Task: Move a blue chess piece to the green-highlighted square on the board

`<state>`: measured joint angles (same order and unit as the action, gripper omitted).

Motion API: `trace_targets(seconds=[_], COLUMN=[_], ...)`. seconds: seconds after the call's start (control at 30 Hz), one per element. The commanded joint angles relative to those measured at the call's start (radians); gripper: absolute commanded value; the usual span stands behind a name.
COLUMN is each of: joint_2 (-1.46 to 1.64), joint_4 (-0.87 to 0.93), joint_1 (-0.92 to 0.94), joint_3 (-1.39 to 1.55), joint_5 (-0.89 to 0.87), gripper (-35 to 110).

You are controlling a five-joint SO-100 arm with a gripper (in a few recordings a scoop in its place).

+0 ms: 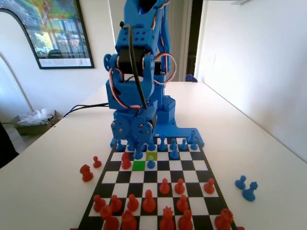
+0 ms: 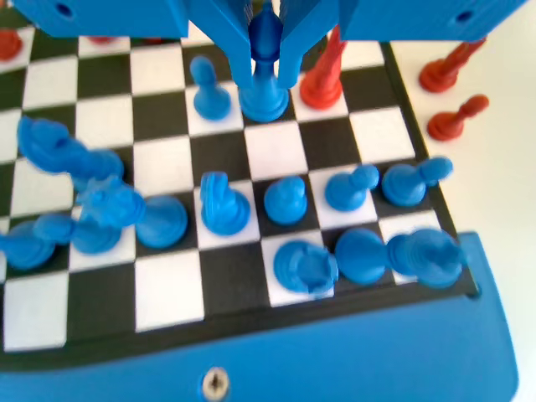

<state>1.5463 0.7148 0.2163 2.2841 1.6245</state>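
Note:
My gripper (image 1: 138, 147) is down low at the blue end of the board (image 1: 201, 165), shut on a blue bishop (image 1: 138, 154). The bishop is at the far edge of the green-highlighted square (image 1: 139, 166). In the wrist view both jaws of the gripper (image 2: 266, 59) press the long head of the bishop (image 2: 266, 96). Its base is at or just above the board (image 2: 276, 151), and I cannot tell which. A blue pawn (image 1: 150, 164) (image 2: 209, 88) stands one square to the side, and a red pawn (image 1: 126, 160) (image 2: 322, 75) stands on the other side.
A paler yellow-green square (image 1: 152, 156) lies diagonally beyond the green one. Blue back-rank pieces (image 1: 163, 143) line the far edge, and red pieces (image 1: 148, 201) crowd the near end. Two red pieces (image 1: 86, 172) lie off the board on the left, two blue ones (image 1: 248, 190) on the right.

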Motion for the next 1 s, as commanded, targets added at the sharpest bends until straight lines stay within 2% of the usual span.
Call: trace_targets(seconds=[0.0, 0.97], joint_2=[0.018, -0.057], joint_4=[-0.008, -0.026], joint_1=[-0.003, 0.012], joint_3=[-0.06, -0.109], joint_5=[0.0, -0.006], gripper=[1, 2])
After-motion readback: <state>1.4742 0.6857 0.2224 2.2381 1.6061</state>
